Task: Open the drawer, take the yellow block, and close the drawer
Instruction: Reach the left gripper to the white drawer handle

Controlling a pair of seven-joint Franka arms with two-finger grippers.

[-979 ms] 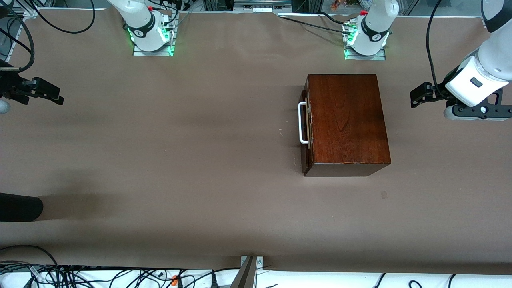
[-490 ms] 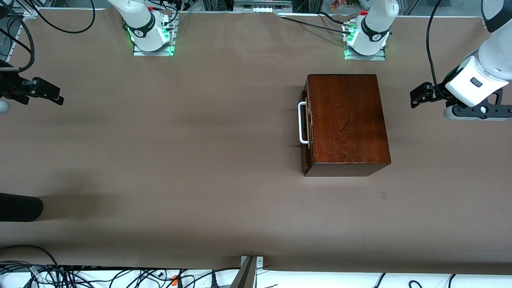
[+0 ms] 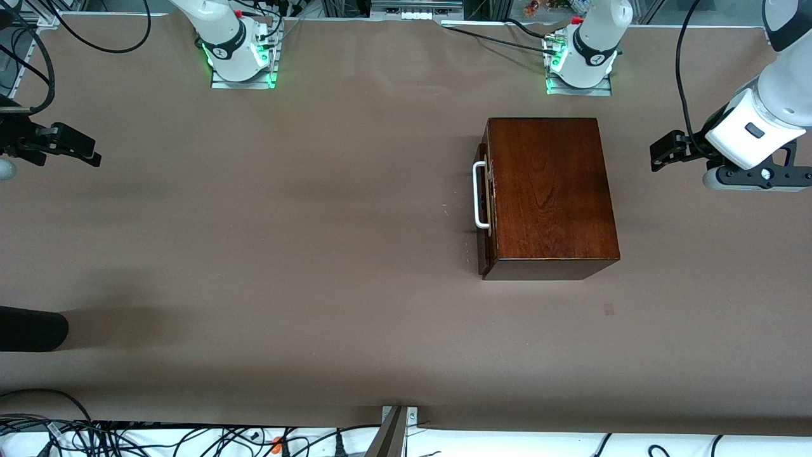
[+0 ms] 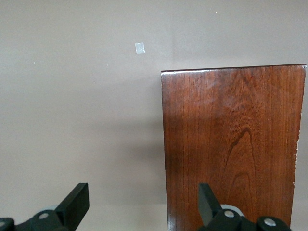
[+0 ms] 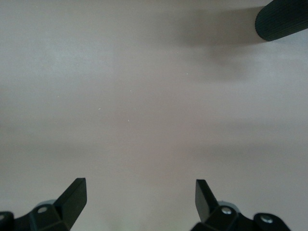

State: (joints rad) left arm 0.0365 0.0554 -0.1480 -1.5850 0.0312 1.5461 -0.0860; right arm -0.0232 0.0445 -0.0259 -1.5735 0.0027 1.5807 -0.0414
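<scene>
The dark reddish-brown wooden box [image 3: 552, 193] stands toward the left arm's end of the table. Its drawer [image 3: 483, 190] is pushed in, with the white bar handle [image 3: 479, 194] facing the right arm's end. The yellow block is hidden. My left gripper [image 3: 663, 154] is open and empty, up over the table beside the box's closed back end; the left wrist view shows the box top [image 4: 231, 144] under its fingers [image 4: 77, 204]. My right gripper [image 3: 79, 151] is open and empty, over bare table at the right arm's end [image 5: 139, 197].
A black cylindrical object [image 3: 32, 328] lies at the table's edge at the right arm's end, also in the right wrist view [image 5: 284, 19]. A small pale tape mark [image 3: 609, 309] is on the brown table cover nearer the front camera than the box.
</scene>
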